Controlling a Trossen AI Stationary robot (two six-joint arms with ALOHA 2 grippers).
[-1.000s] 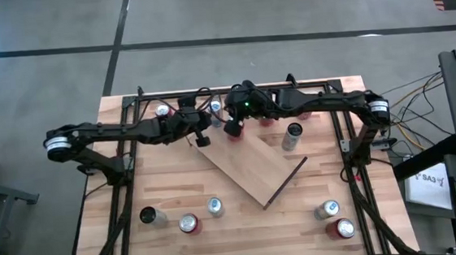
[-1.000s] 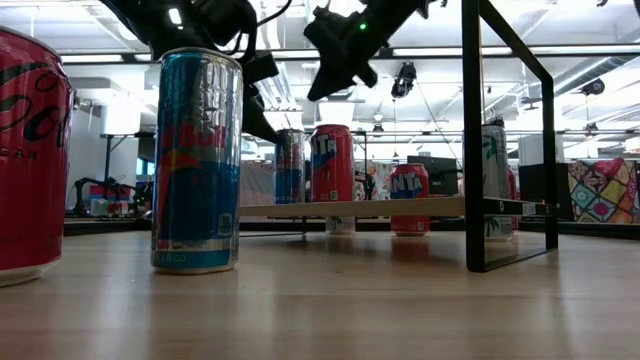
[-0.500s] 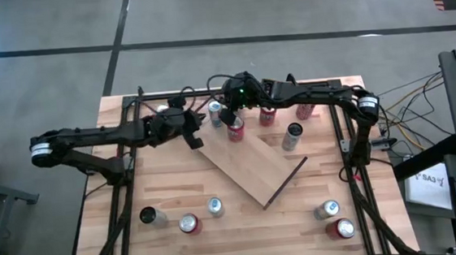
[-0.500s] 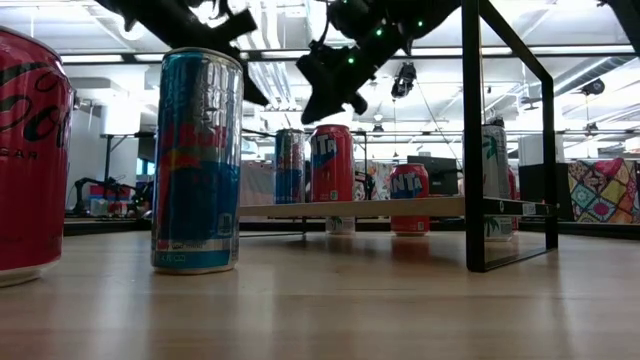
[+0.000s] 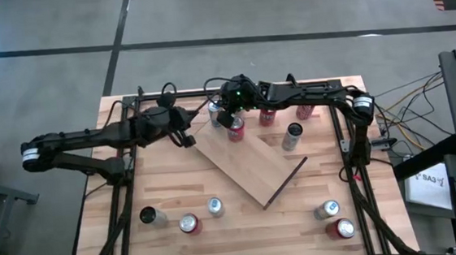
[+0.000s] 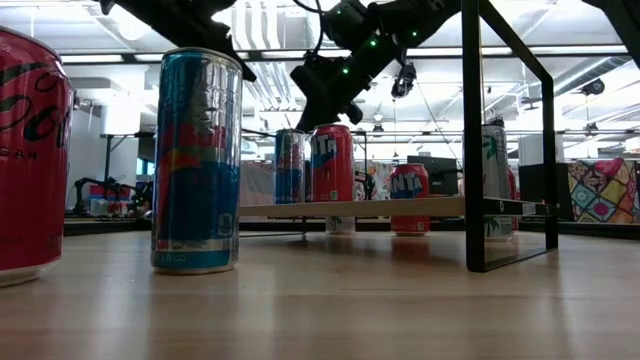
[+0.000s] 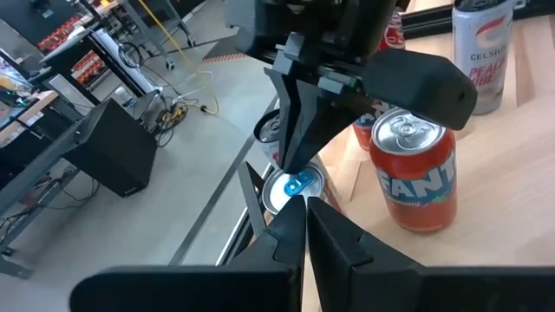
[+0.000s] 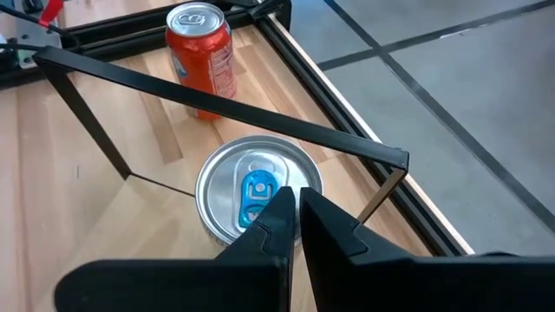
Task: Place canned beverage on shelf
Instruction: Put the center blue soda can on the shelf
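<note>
Left gripper (image 5: 186,139): jaws clenched, empty, near the shelf's far-left corner.
Right gripper (image 5: 225,116): jaws clenched over a blue-tab can (image 8: 257,194) — that can is half hidden from above.
Shelf (image 5: 247,165): light-wood board, dark rim, lying askew mid-worktop (image 5: 168,189).
Orange can (image 5: 235,129): on the shelf's far edge.

Light-wood shelf (image 5: 252,168) with thin dark rim, pale plank surface (image 5: 244,224) in black frame, orange Fanta can (image 7: 414,178), silver can with blue tab (image 8: 257,201), tall blue-and-silver can (image 6: 197,160), red can (image 6: 33,160), grey floor (image 5: 45,77)
</note>
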